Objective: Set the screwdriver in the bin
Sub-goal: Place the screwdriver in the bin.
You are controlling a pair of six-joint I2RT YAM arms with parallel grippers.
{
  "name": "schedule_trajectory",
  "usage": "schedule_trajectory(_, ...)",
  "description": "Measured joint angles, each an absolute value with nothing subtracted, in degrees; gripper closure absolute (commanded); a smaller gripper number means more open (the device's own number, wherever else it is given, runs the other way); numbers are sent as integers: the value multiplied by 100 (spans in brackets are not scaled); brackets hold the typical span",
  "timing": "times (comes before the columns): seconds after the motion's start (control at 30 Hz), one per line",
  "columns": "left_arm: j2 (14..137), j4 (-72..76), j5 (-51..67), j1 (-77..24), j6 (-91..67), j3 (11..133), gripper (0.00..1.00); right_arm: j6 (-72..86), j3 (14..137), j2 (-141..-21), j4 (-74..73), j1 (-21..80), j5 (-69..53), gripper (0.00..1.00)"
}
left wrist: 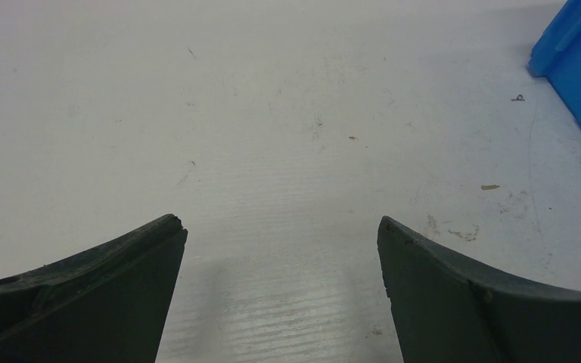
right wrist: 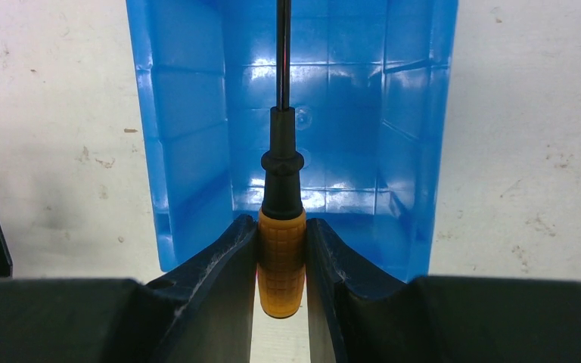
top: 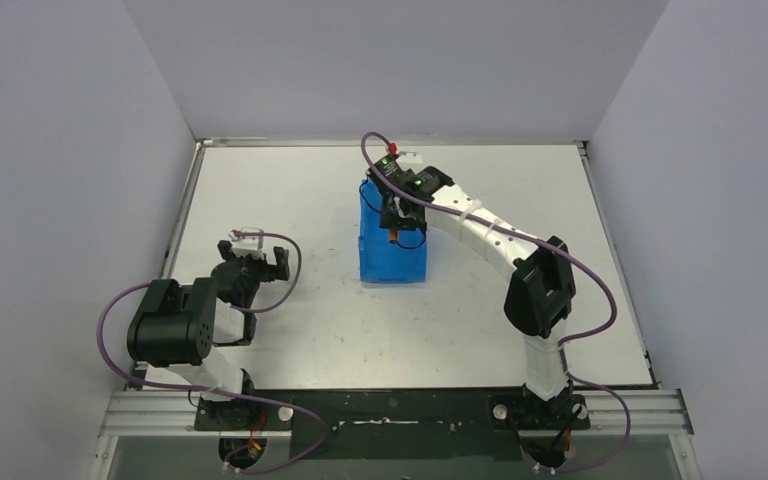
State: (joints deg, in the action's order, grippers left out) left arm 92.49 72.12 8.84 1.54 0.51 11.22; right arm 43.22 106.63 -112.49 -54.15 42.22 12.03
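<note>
The blue bin (top: 393, 252) stands on the table's middle, open side up. My right gripper (top: 396, 222) hangs over it, shut on the screwdriver (top: 394, 238). In the right wrist view the gripper (right wrist: 281, 234) clamps the orange handle of the screwdriver (right wrist: 281, 261) between both jaws, and the thin black shaft points out over the bin's inside (right wrist: 348, 113). My left gripper (top: 253, 262) is open and empty over bare table at the left. In the left wrist view it (left wrist: 281, 227) shows spread jaws, with a corner of the bin (left wrist: 579, 68) at the upper right.
White walls close the table (top: 310, 330) at the back and both sides. A metal rail (top: 400, 410) runs along the near edge by the arm bases. Small stains mark the table surface (left wrist: 461, 231).
</note>
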Motion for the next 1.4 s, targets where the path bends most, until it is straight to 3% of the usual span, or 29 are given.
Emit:
schedule_trajectory(0.63,9253,7220,906,154,51,1122,3,4442,9725,-11424,-4801,4362,1308,100)
schedule_trajectory(1.37,9253,7223,906,154,51,1122,3,4202,9445,-12049,-4077,4366,1308,100)
schedule_trajectory(1.4,9253,7223,906,154,51,1122,3,4182,9445,-12066,-4051,4366,1308,96)
